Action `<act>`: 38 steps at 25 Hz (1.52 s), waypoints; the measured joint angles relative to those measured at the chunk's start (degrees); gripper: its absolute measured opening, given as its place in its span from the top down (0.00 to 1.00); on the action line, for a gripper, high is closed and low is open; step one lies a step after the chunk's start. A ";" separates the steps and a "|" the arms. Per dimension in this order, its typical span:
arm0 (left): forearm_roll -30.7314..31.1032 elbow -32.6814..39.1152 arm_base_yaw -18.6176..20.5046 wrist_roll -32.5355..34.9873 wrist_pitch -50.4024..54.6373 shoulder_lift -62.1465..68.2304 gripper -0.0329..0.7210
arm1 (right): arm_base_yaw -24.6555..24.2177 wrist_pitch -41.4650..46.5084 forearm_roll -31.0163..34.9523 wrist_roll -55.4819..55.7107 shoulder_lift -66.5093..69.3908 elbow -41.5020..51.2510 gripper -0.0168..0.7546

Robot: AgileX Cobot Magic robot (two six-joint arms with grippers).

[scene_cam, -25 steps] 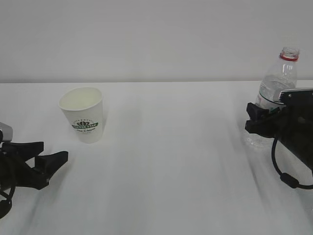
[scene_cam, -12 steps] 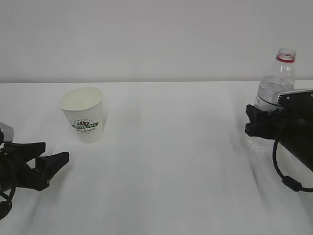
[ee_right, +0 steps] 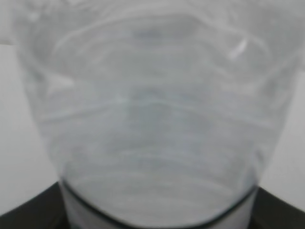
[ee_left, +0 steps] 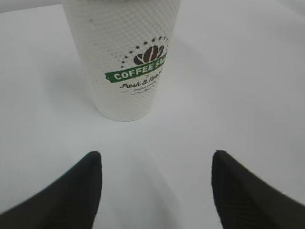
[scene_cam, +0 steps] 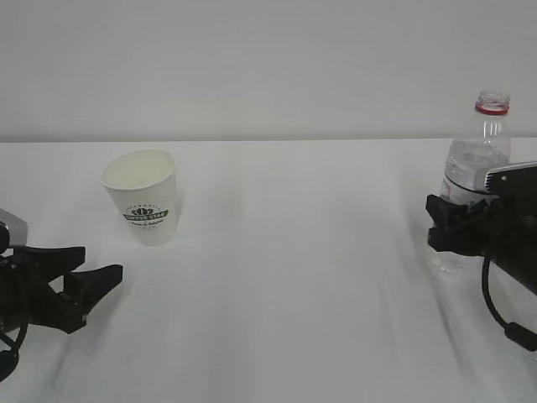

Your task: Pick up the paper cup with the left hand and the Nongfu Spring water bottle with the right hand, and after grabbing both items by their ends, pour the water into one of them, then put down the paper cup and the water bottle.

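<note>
Low on the left, the left hand (scene_cam: 88,270) sat close over the white table (scene_cam: 294,277) with its two black fingers (ee_left: 71,191) spread wide and nothing between them. From its own wrist camera both finger tips framed bare tabletop, and the paper cup (ee_left: 125,57) stood upright beyond them, clear of both, its green coffee logo facing the camera. From the side, the cup (scene_cam: 143,196) stood near the hand, a little behind it and to its right, open mouth up (I could not make out any liquid inside from where I stood).

Across a wide stretch of table, well apart from the cup, the water bottle (scene_cam: 478,159) stood upright at the right edge, its red neck ring showing and no cap on. The right hand (scene_cam: 453,222) was clamped around the bottle's lower body, black fingers on either side of it. Up close the clear ribbed plastic (ee_right: 152,119) filled almost the whole wrist view, with the dark fingers just showing at the bottom corners.
</note>
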 joint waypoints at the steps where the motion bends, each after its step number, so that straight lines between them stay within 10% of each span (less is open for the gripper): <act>1: 0.00 0.00 0.00 0.00 0.00 0.00 0.27 | 0.00 0.24 0.00 0.00 -0.55 0.47 0.40; 38: 2.46 0.00 0.00 0.00 0.00 0.00 0.34 | 0.00 1.51 0.29 0.75 -5.69 4.09 0.40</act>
